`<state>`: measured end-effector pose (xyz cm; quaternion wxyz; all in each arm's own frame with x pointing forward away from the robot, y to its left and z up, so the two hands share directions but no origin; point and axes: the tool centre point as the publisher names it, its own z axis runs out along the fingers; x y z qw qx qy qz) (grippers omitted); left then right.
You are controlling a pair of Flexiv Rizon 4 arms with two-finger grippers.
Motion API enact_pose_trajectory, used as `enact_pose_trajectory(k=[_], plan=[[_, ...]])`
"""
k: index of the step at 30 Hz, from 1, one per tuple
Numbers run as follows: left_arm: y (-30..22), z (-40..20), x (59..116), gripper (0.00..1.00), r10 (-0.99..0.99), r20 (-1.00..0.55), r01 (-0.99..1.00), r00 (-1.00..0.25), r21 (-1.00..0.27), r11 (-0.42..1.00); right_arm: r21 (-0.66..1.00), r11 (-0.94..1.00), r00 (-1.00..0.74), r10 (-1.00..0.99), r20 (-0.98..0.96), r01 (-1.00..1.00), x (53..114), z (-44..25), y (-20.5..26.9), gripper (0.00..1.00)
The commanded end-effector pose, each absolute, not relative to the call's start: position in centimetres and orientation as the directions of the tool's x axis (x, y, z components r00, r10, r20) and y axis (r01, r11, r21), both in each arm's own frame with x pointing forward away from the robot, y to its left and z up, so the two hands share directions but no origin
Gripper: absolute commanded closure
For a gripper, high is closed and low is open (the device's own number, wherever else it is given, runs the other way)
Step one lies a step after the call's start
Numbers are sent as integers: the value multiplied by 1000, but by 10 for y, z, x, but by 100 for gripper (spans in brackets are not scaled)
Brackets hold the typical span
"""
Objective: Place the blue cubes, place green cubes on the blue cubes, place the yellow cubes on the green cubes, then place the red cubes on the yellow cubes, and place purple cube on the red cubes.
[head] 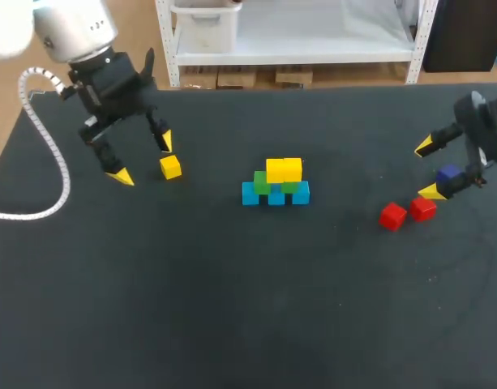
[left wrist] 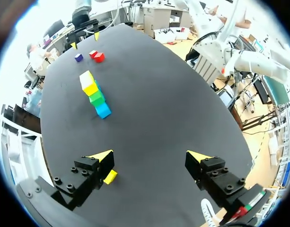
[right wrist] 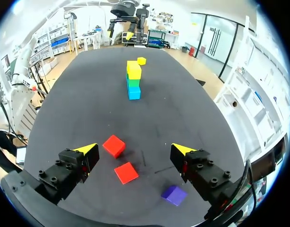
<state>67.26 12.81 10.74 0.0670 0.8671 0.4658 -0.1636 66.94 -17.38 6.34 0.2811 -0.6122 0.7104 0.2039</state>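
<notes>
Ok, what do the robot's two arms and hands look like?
The left hand and right hand are black, each with two fingers tipped yellow. The left arm has a silver-white wrist, with a white coiled cable trailing from it.

Left arm [head: 70, 28]: is showing a rounded silver-white shell that is ending in a black wrist block.
Cable [head: 51, 142]: a white ribbed hose is running beside the left arm.
Left gripper [head: 144, 160]: is wearing two black fingers with pointed yellow tips.
Finger blocks [left wrist: 76, 177]: are showing round screw heads in black metal.
Right arm [head: 490, 121]: is showing black and grey parts.
Right gripper [head: 427, 168]: is wearing the same black fingers with yellow tips.
</notes>
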Motion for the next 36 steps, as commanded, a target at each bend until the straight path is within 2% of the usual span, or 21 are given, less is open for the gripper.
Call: enact_pose_trajectory(k=[1,16,36], plan=[[119,106,690,0,782,-351,810,516,-96,-578,-55,167,-91,-754,-650,-984,669,63,-174,0],[96,92,707,0,744,-314,753,590,-117,-647,-55,167,-91,-754,-650,-984,669,63,-174,0],[100,80,720,0,752,-322,761,575,-126,-636,-55,167,-91,-754,-650,-984,669,63,-174,0]])
